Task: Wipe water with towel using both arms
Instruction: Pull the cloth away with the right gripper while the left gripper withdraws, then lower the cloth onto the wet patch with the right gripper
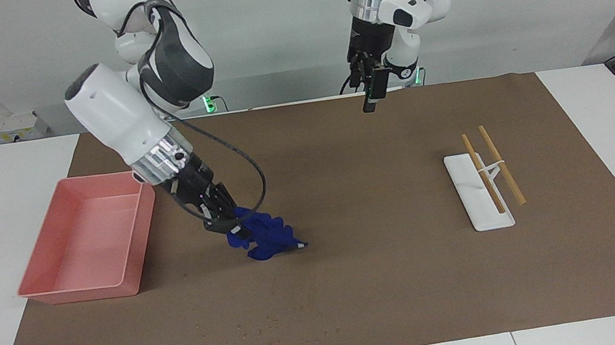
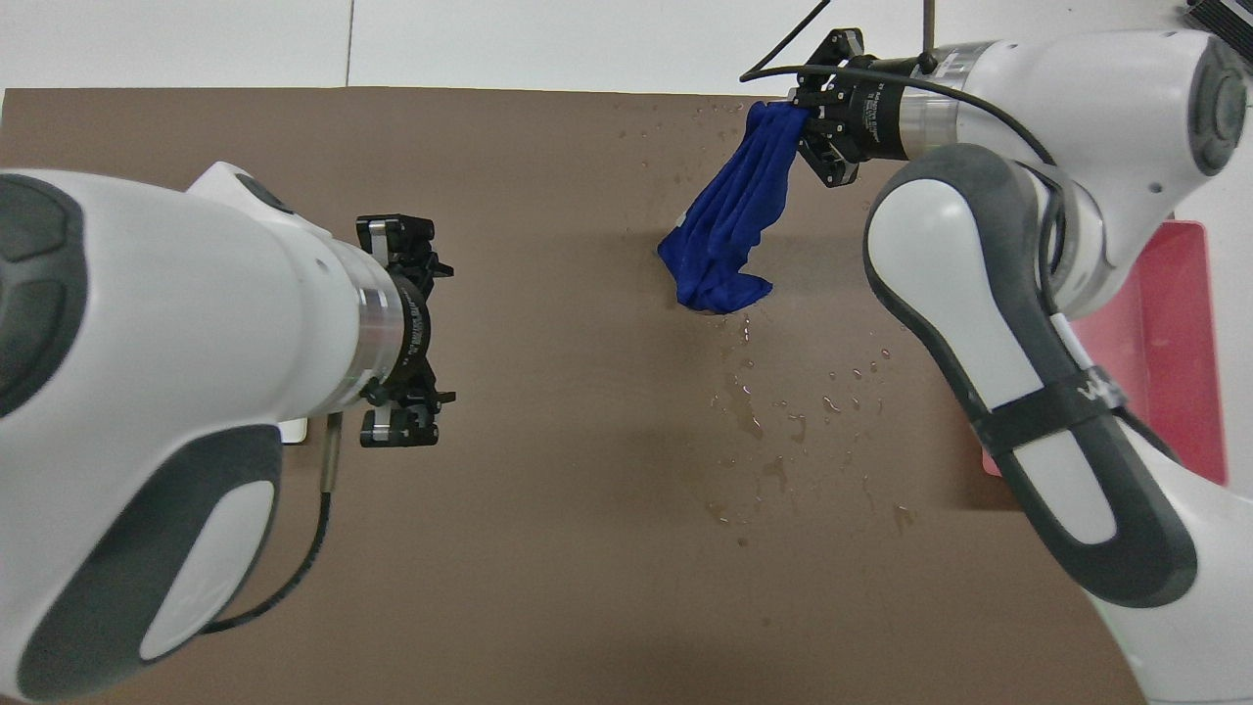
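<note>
The royal-blue towel (image 1: 265,240) hangs from my right gripper (image 1: 228,227), which is shut on its upper end. Its lower end lies bunched on the brown mat (image 1: 391,268) beside the pink tray. From overhead the towel (image 2: 729,230) stretches from the right gripper (image 2: 798,119) down toward a patch of water drops (image 2: 773,421), which lies nearer to the robots than the towel's end. More fine drops (image 1: 268,323) dot the mat near its edge farthest from the robots. My left gripper (image 1: 370,96) hangs open and empty over the mat, well in from the edge by the robots; overhead, the left gripper (image 2: 419,331) shows its fingers spread wide.
A pink tray (image 1: 138,242) stands at the right arm's end of the mat, its wall (image 2: 1189,294) showing past the right arm. A white slab with two wooden sticks (image 1: 480,197) lies toward the left arm's end.
</note>
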Controlling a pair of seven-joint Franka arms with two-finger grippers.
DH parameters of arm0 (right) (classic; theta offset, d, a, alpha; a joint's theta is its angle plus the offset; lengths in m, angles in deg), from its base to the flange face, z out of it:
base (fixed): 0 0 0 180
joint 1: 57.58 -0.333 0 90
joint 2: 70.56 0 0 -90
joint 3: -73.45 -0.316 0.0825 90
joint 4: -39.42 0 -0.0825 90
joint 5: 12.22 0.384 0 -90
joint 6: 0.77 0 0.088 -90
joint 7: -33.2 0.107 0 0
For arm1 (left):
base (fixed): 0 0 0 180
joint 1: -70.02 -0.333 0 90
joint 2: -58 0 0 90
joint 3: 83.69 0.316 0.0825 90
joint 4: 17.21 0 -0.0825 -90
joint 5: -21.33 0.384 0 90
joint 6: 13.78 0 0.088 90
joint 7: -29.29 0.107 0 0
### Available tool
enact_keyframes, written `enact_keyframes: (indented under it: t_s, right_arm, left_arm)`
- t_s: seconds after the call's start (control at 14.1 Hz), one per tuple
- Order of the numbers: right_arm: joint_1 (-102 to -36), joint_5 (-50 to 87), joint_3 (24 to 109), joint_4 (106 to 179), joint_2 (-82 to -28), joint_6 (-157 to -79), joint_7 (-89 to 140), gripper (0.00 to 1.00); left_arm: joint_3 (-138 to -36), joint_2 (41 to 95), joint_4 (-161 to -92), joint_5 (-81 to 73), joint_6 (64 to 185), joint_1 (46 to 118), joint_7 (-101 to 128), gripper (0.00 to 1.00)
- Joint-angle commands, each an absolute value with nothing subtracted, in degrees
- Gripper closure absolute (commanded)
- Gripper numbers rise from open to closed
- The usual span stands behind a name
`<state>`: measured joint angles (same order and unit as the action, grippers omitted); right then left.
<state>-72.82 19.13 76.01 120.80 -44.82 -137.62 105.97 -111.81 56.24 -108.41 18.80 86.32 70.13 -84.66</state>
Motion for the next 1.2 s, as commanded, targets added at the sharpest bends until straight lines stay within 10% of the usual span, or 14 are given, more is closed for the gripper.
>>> enact_keyframes:
  t_s: [0.0, 1.13]
  right_arm:
    - [-72.78, 18.19, 75.74, 120.35, -41.65, -142.69, 100.11, 1.00]
    - [-75.86, 18.11, 74.95, 125.90, -30.22, -153.70, 74.37, 1.00]
  left_arm:
    - [-112.16, 54.22, -109.93, 18.61, 82.38, 65.29, -73.50, 0.00]
    - [-110.49, 52.29, -111.16, 19.04, 74.98, 48.14, -3.95, 0.00]
